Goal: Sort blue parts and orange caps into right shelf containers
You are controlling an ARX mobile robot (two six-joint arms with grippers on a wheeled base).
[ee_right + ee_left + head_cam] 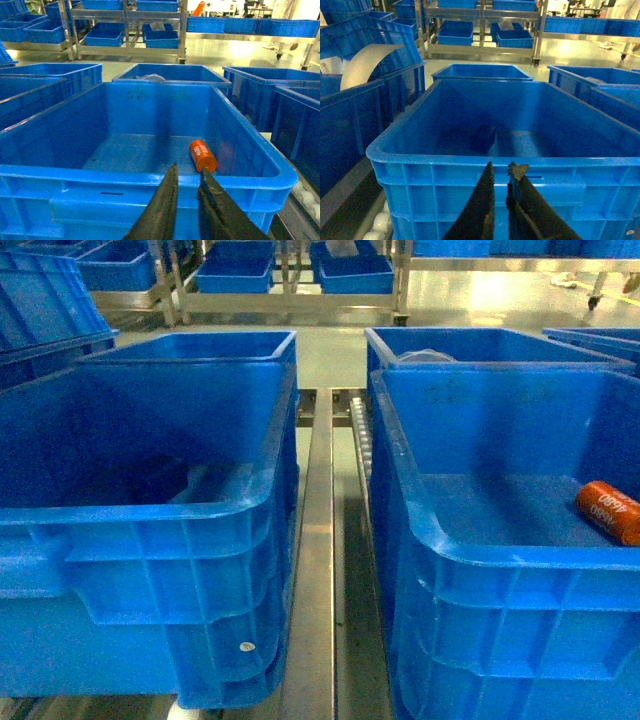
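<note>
My right gripper (187, 182) is nearly closed on nothing. The orange cap (202, 155) lies just ahead in the crate (150, 176), pointing away.

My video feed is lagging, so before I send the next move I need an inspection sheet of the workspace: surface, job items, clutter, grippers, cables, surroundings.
Surface: steel roller rail running between the two near crates.
Job items: one small orange cylindrical cap with white lettering lies on its side on the floor of the right deep blue ribbed plastic crate; left deep blue plastic crate shows no caps.
Clutter: curved white sheet in a crate at far left.
Grippers: left gripper and right gripper nearly closed, holding nothing, at their crates' near rims.
Cables: nothing seen.
Surroundings: steel shelving with shallow blue bins; more blue crates behind.
</note>
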